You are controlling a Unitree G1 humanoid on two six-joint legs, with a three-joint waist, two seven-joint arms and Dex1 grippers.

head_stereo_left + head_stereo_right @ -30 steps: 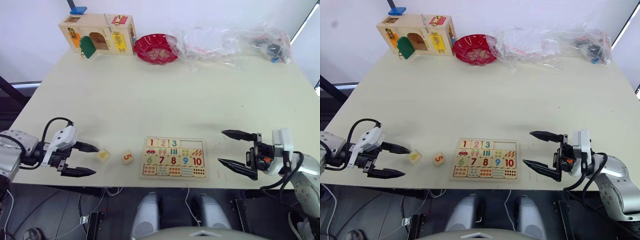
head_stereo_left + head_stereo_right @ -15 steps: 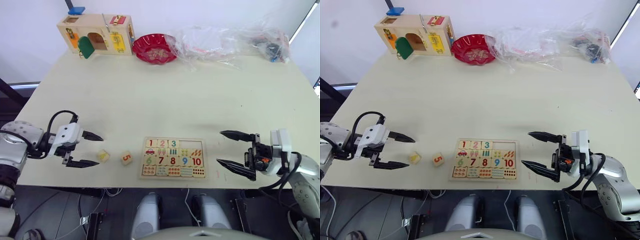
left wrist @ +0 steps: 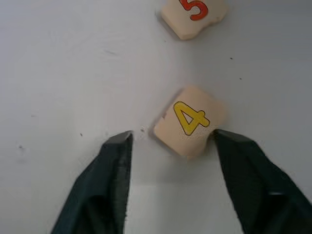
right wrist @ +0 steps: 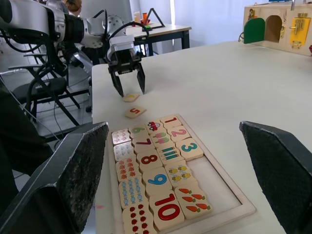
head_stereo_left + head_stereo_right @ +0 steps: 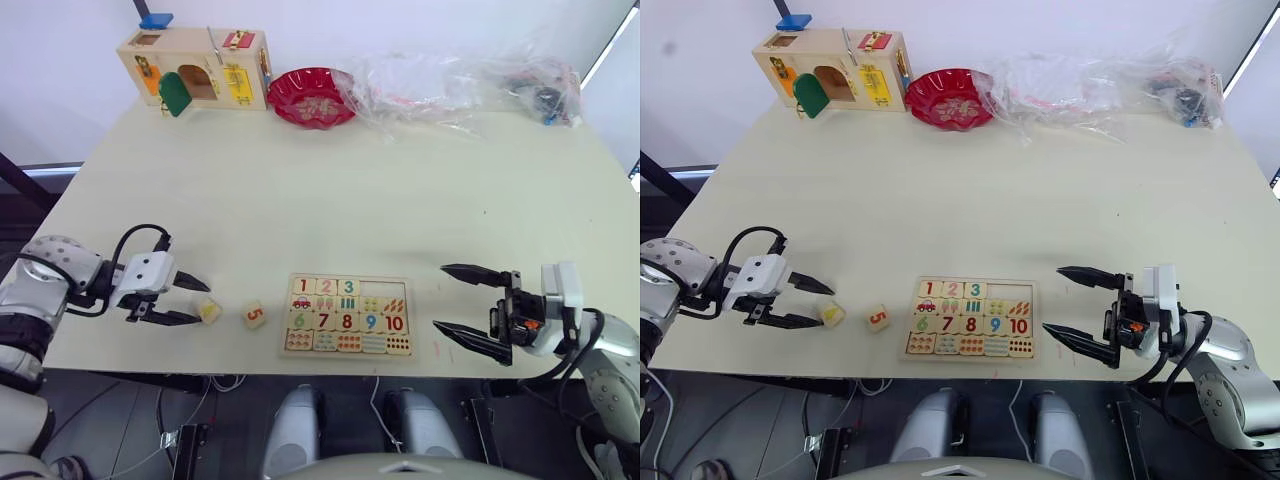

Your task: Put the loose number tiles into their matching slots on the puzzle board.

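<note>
Left jaws (image 3: 168, 139): half open and closing, low over the bench, straddling the yellow 4 tile (image 3: 190, 120); one finger (image 3: 243, 170) is at the tile's edge, the other (image 3: 109, 170) stands apart from it, nothing gripped.
Yellow 4 tile: flat on the bench (image 5: 330, 190) near its near-left edge, numeral up.
Red 5 tile (image 5: 254, 315): loose on the bench just right of the 4 tile, between it and the puzzle board (image 5: 348, 315).
Right jaws (image 5: 462, 304): wide open and empty, held above the bench to the right of the board, apart from it.
Puzzle board: near the bench's near edge, middle; 1, 2 and 3 sit in its far row, with two open slots (image 5: 1006, 292) at that row's right end; 6 to 10 fill the third row.
In the way: nothing lies between the 4 tile and the board except the 5 tile.
Far side: a wooden latch box (image 5: 195, 68) at far left, a red bowl (image 5: 312, 96) beside it, crumpled clear plastic bags (image 5: 455, 85) to the right.
Left wrist view: makes the 4 readable; the head views show just a pale tile with a yellow mark.
Right wrist view: shows a chair (image 4: 46, 92) and another table (image 4: 158, 34) beyond the bench.
</note>
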